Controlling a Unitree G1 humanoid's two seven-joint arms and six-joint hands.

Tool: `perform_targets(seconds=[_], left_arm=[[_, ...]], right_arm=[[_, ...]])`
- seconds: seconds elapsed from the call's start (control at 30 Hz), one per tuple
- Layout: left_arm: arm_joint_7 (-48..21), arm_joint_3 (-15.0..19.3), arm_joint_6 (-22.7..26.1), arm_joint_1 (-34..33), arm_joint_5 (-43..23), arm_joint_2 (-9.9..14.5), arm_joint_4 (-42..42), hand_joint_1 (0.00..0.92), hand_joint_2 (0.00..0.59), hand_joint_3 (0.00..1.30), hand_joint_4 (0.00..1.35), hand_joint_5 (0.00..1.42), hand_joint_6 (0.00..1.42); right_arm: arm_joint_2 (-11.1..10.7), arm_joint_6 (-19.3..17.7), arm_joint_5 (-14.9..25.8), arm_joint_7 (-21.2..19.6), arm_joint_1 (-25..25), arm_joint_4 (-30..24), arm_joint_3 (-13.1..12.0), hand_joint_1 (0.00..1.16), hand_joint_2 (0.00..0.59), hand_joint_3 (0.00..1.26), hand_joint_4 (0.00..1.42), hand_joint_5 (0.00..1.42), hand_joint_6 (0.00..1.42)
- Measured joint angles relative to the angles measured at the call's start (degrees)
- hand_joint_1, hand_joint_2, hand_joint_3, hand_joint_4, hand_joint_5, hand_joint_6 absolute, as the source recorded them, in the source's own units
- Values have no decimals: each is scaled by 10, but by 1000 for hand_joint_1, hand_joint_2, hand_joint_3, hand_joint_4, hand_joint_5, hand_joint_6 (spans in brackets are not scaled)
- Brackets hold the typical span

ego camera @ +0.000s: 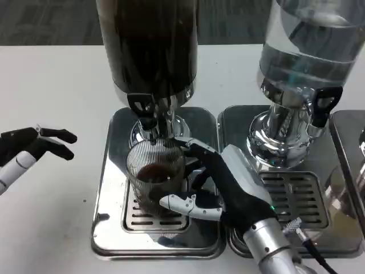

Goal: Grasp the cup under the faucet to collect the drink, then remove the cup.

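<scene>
ribbed glass cup [155, 174] stands upright on the drip tray [108, 188], right under the dark tank's tap [146, 117], w/ dark drink in the bottom. right hand [225, 182] wraps it from the right side, fingers gripping. left hand [31, 145] well apart, fingers loose, holding nothing.

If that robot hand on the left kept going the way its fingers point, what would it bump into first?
Probably the glass cup or the dark dispenser's column and tap: the left robot hand points right toward them, above the drip tray. Depth is unclear.
</scene>
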Motion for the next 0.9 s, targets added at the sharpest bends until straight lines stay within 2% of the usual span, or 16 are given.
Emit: perform_targets(seconds=[0.7, 0.9], left_arm=[[0, -2, 0, -6, 0, 0, 7, 0, 201, 437, 498, 419, 261], [0, -4, 0, -13, 0, 0, 10, 0, 200, 431, 493, 419, 264]], right_arm=[[-1, -1, 0, -8, 24, -29, -11, 645, 215, 353, 416, 558, 717], [-9, -1, 0, -8, 39, -50, -13, 654, 212, 354, 416, 559, 717]])
